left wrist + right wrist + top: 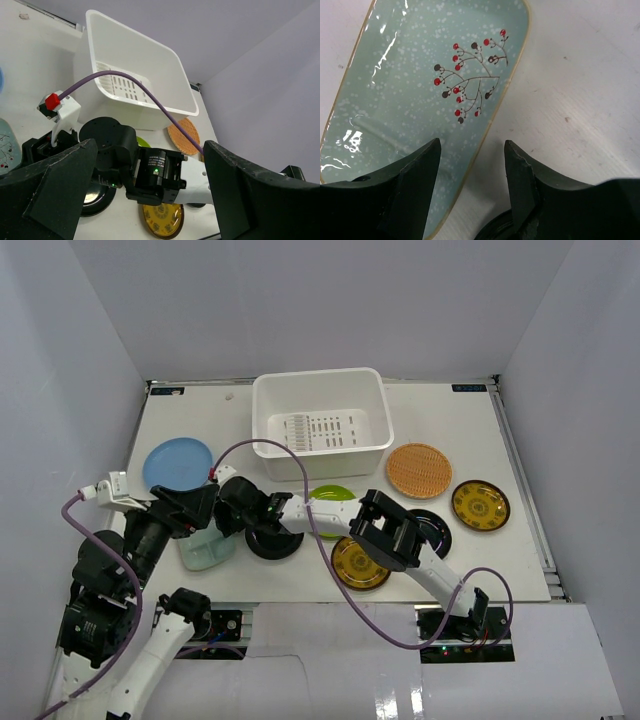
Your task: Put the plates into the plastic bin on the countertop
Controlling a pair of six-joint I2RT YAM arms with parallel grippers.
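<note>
The white plastic bin (320,425) stands at the back middle of the countertop (455,430) and holds no plates. My right gripper (472,145) is open and low over the right edge of the pale mint plate (420,85), one finger above the plate and one above the table, gripping nothing. From above the right gripper (236,525) sits between the mint plate (205,552) and a black plate (273,542). My left gripper (150,145) is open wide and empty, held above the right arm's wrist; it also shows in the top view (203,508).
A light blue plate (177,462) lies at the left. A lime green plate (330,497) is partly under the right arm. Gold-patterned plates (358,565) (480,504), a second black plate (432,530) and the orange woven plate (419,470) lie to the right. A purple cable (330,540) loops over the plates.
</note>
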